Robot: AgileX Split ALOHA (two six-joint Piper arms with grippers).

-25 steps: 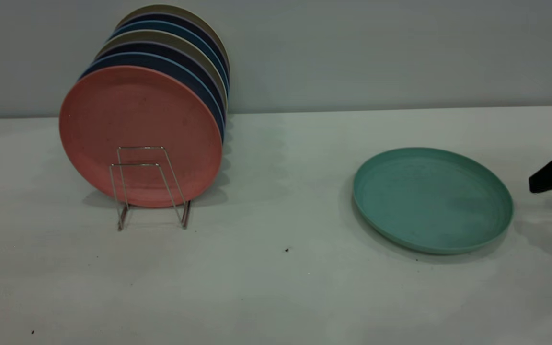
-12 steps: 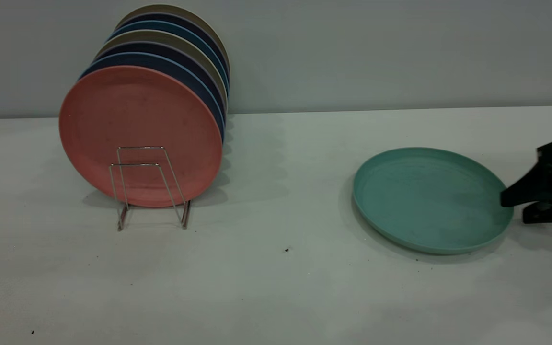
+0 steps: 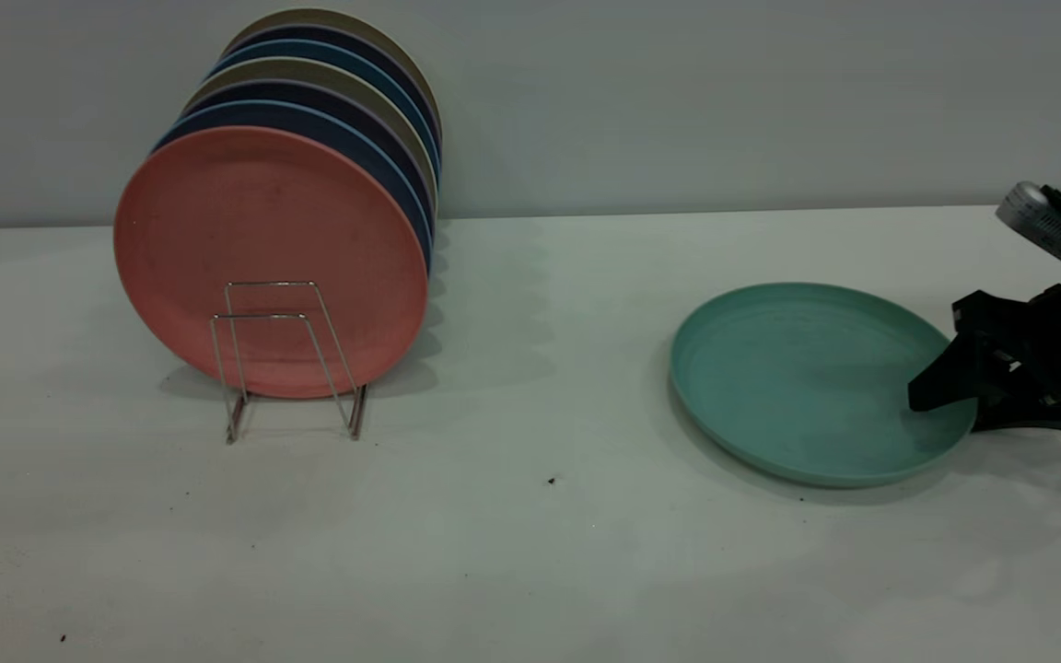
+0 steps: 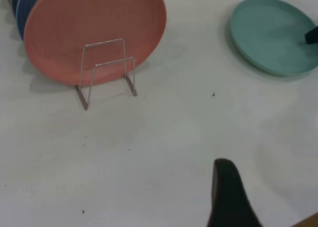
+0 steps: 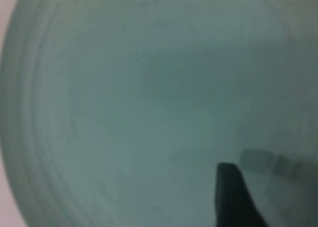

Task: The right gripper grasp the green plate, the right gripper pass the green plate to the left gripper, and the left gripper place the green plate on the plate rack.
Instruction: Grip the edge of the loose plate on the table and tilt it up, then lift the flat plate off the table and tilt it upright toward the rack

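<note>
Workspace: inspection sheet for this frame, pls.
Surface: pale table, a few dark specks.
Job's things: green plate flat at the table's right; plate rack at left, front loops free.
Clutter: pink plate and others upright in the rack.
Grippers: right gripper at the green plate's right rim, jaws open, one over it, one below; left gripper above bare table.
Cables: nothing seen.
Surroundings: plain grey wall.

I see a white table (image 3: 530, 552) carrying two items directly. The wire plate rack (image 3: 286, 359) stands on the left side, holding upright plates. The green plate (image 3: 798, 378) lies flat on the right side, well apart from the rack. Small dark specks (image 3: 551, 480) mark the surface between them.
</note>
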